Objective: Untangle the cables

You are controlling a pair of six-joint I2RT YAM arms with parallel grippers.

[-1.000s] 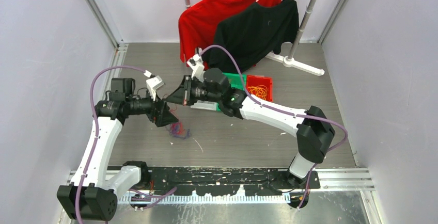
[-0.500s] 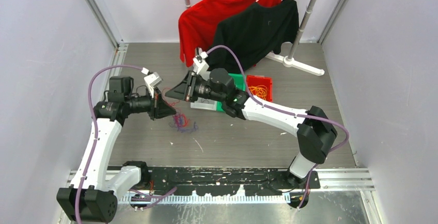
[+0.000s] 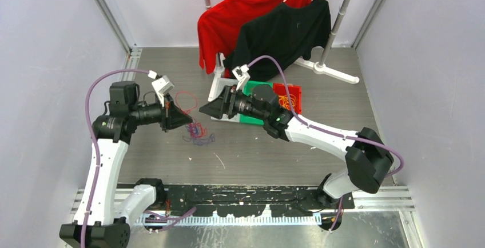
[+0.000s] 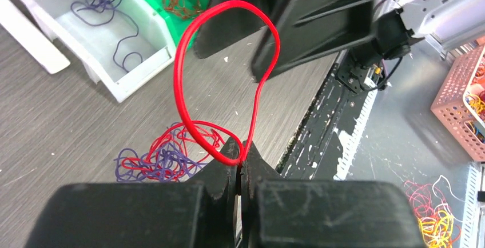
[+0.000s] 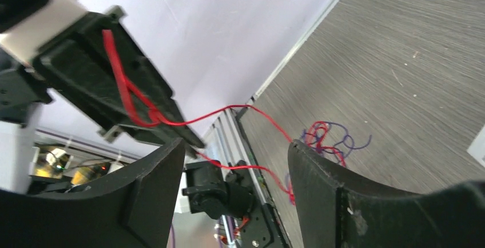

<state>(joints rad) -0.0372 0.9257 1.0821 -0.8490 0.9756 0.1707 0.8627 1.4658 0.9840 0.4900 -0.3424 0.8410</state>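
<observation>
The cables [image 3: 197,132] hang as a small red-and-purple knot above the table [image 3: 257,156], at about 5 o'clock from the left gripper [image 3: 183,120] and 7 o'clock from the right gripper [image 3: 207,110]. One red cable [image 4: 177,76] has been drawn up out of that knot. The left gripper's jaws are pressed together on it, pinching both legs of a loop where they cross. I judge the pinch sits there to lift the strand clear, so its path through the purple wires can be followed.

In the left wrist view the loop stands tall and narrow. Its long axis runs from the pinch at 6 o'clock to its rounded top near 12 o'clock, and its tail trails off toward 8 o'clock into the knot. In the right wrist view the same strand slopes from the left gripper at 10 o'clock down to the tangle at 4 o'clock, slack rather than taut.

The right gripper has its fingers spread wide and holds nothing (the red strand only passes behind the gap). It faces the loop, probably ready for a second grip.

Beyond them sit a white bin [image 4: 103,82] holding a purple wire and a green bin [image 4: 167,24].
</observation>
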